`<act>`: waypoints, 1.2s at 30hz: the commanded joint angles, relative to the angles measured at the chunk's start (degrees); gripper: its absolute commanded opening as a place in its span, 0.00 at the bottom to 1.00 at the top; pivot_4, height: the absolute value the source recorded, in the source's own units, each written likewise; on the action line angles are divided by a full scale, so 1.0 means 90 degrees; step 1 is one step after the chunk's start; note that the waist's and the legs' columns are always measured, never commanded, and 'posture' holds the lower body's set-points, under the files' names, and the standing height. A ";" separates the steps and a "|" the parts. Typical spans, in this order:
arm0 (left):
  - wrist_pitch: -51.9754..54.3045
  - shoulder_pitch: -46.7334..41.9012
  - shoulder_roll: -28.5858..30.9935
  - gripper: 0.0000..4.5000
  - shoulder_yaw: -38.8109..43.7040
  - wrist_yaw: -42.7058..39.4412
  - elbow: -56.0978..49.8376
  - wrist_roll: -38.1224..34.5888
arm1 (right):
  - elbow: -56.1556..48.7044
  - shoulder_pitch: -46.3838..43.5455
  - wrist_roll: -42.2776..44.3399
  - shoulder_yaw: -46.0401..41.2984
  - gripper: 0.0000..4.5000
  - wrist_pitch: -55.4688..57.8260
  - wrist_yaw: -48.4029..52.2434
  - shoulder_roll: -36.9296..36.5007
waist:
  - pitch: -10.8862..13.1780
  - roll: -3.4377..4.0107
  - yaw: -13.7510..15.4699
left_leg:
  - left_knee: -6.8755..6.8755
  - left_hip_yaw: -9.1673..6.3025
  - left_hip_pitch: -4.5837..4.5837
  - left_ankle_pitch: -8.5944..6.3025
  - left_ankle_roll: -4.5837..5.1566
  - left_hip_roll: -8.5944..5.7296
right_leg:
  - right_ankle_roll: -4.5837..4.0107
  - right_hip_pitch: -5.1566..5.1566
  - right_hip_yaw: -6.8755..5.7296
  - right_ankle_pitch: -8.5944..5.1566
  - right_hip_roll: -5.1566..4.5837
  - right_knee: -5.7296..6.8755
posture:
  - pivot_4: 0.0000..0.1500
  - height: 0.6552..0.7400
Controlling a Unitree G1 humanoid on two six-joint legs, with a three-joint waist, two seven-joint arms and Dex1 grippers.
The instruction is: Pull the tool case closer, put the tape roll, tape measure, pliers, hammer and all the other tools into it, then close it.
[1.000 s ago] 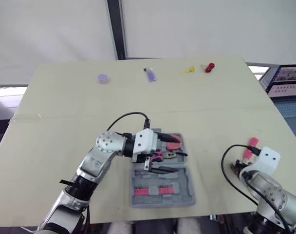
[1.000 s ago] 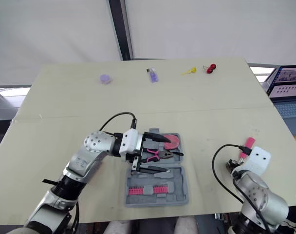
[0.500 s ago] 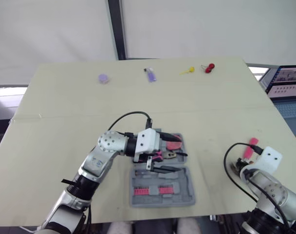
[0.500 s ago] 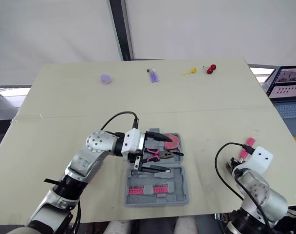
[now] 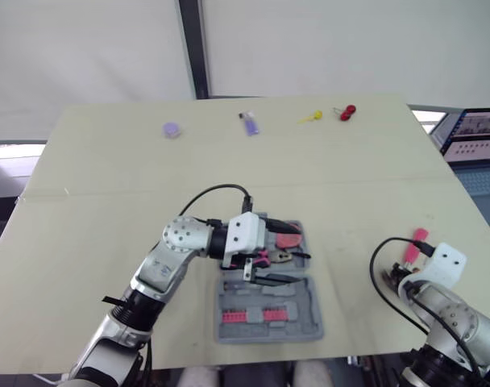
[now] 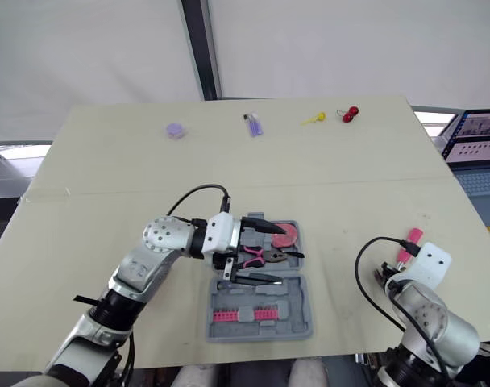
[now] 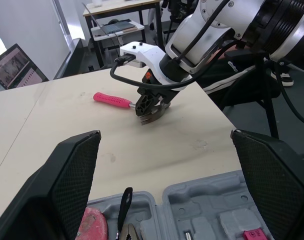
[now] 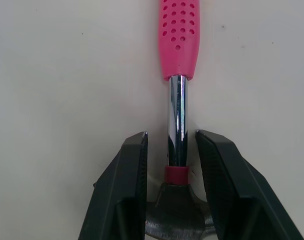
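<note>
Fingers [image 8: 134, 190] of right gripper [image 8: 171, 136], right wrist view: slightly apart, straddling the hammer [image 8: 178, 60] shaft by its head, small gap each side. Left wrist view: left gripper [image 7: 164, 137] fingers [image 7: 74, 175] wide apart over the open tool case [image 7: 202, 205]. Eye views: both arms roughly where they were half a second ago.

polished, mirror-bright metal gleaming on the hammer [image 8: 177, 100] shank, its pink grip [image 8: 178, 35] looking like matt dimpled rubber, tool case [image 7: 207, 200] showing as matt grey moulded plastic, table [image 5: 148, 185] lying smooth, pale and matt
</note>
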 commanded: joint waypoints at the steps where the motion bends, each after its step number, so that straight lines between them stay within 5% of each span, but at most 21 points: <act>1: -0.0022 -0.0049 -0.0062 1.00 -0.0047 0.0033 -0.0186 -0.0021 | -0.0009 0.0188 -0.0058 -0.0066 0.37 0.0230 0.0039 0.0043 | 0.0000 0.0000 0.0002 | 0.0000 0.0000 0.0000 0.0000 0.0000 0.0000 | 0.0000 0.0000 0.0000 0.0000 0.0000 0.0000 | 1.00 1.00; 3: -0.0019 -0.0046 -0.0071 1.00 -0.0058 0.0038 -0.0192 -0.0017 | -0.0018 0.0214 -0.0064 -0.0065 0.37 0.0233 0.0042 0.0048 | 0.0000 0.0000 0.0003 | 0.0000 0.0000 0.0000 0.0000 0.0000 0.0000 | 0.0000 0.0000 0.0000 0.0000 0.0000 0.0000 | 1.00 1.00; 8: -0.0031 -0.0059 -0.0080 1.00 -0.0053 0.0036 -0.0155 -0.0010 | -0.0050 0.0225 -0.0094 -0.0082 0.00 0.0226 0.0017 0.0075 | -0.0001 -0.0002 -0.0007 | -0.0001 0.0000 0.0000 0.0000 0.0000 0.0000 | 0.0000 0.0000 0.0000 0.0000 0.0000 -0.0001 | 1.00 1.00; 21: -0.0118 -0.0091 -0.0075 1.00 0.0017 0.0001 -0.0013 -0.0029 | -0.0288 0.0336 -0.0016 0.0474 0.00 0.0094 0.0427 -0.0473 | 0.0000 -0.0001 -0.0005 | -0.0001 0.0000 -0.0001 0.0000 0.0000 0.0000 | 0.0000 0.0000 0.0000 0.0000 0.0000 -0.0002 | 1.00 1.00; 36: -0.0396 0.1021 0.0843 1.00 0.1266 -0.0108 -0.0476 -0.0665 | -0.0608 -0.0623 0.1639 0.3263 0.00 0.0018 0.4721 -0.5485 | 0.0021 0.0023 -0.0056 | -0.0002 -0.0001 -0.0019 -0.0002 0.0004 0.0001 | 0.0001 -0.0016 -0.0003 0.0000 0.0000 -0.0012 | 1.00 1.00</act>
